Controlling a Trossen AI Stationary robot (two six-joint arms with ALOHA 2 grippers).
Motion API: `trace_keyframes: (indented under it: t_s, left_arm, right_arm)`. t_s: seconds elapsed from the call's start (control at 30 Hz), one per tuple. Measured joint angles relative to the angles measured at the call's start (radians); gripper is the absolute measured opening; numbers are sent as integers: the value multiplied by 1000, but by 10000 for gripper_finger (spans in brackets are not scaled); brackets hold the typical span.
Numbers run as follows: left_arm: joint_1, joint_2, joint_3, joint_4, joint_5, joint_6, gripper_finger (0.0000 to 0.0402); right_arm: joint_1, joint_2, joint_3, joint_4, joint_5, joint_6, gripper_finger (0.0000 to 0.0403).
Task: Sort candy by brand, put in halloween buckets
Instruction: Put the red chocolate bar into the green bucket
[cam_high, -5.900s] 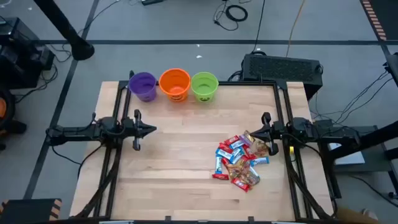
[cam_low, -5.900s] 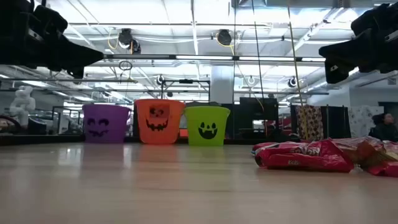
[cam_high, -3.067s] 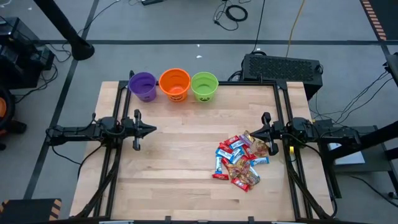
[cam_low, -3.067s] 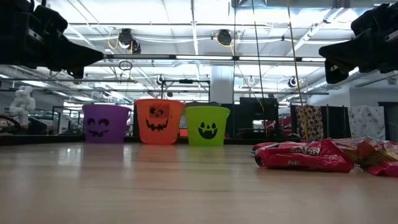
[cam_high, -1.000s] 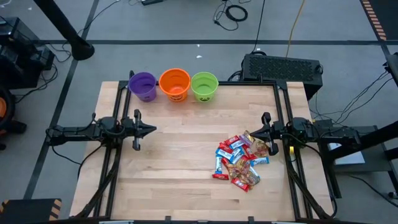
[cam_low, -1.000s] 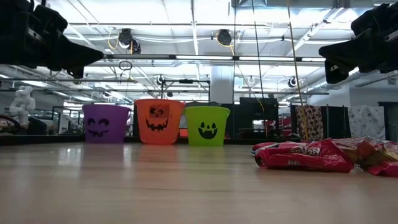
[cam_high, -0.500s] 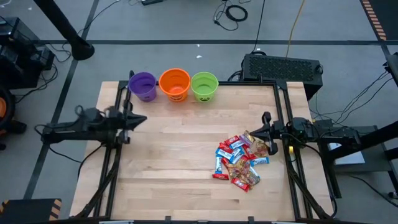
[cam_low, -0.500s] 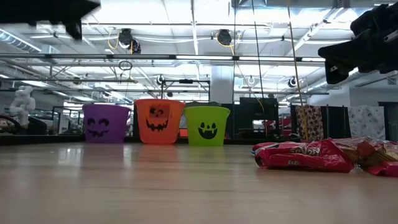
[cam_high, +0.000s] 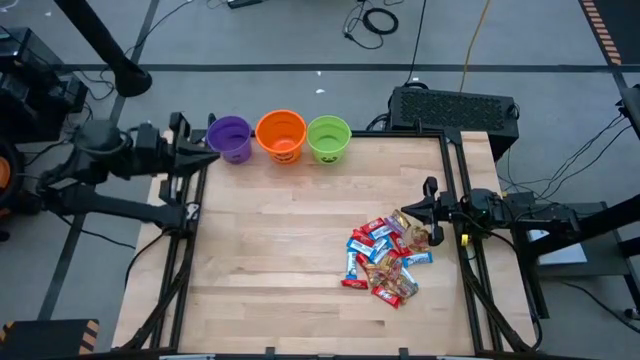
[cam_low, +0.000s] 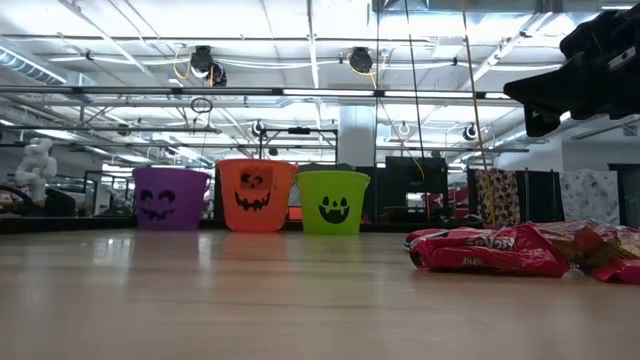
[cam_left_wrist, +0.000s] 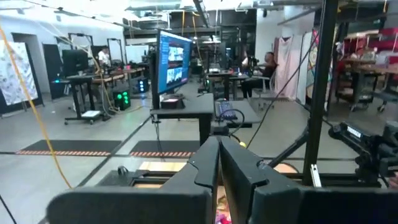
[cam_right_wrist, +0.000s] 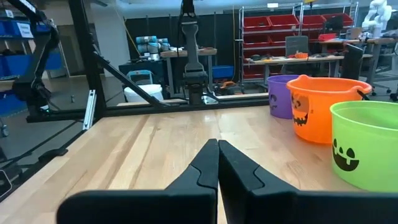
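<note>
Three upright buckets (cam_high: 281, 137) rowed along far edge, candy (cam_high: 388, 257) jumbled every way, both arms' fingers together.

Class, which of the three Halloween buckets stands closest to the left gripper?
The purple bucket: it ends the row on the left gripper's side, with the orange and green beyond it.
</note>
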Motion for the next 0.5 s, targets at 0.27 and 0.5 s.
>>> trace_keyframes:
  t_s: [0.27, 0.5]
  left_arm:
    - [-14, 127, -97, -35, 37, -40, 25]
    - [-76, 261, -386, 224, -12, -115, 25]
  right_arm:
    - [0, 0, 0, 0, -2, 149, 0]
    - [0, 2, 0, -15, -3, 317, 0]
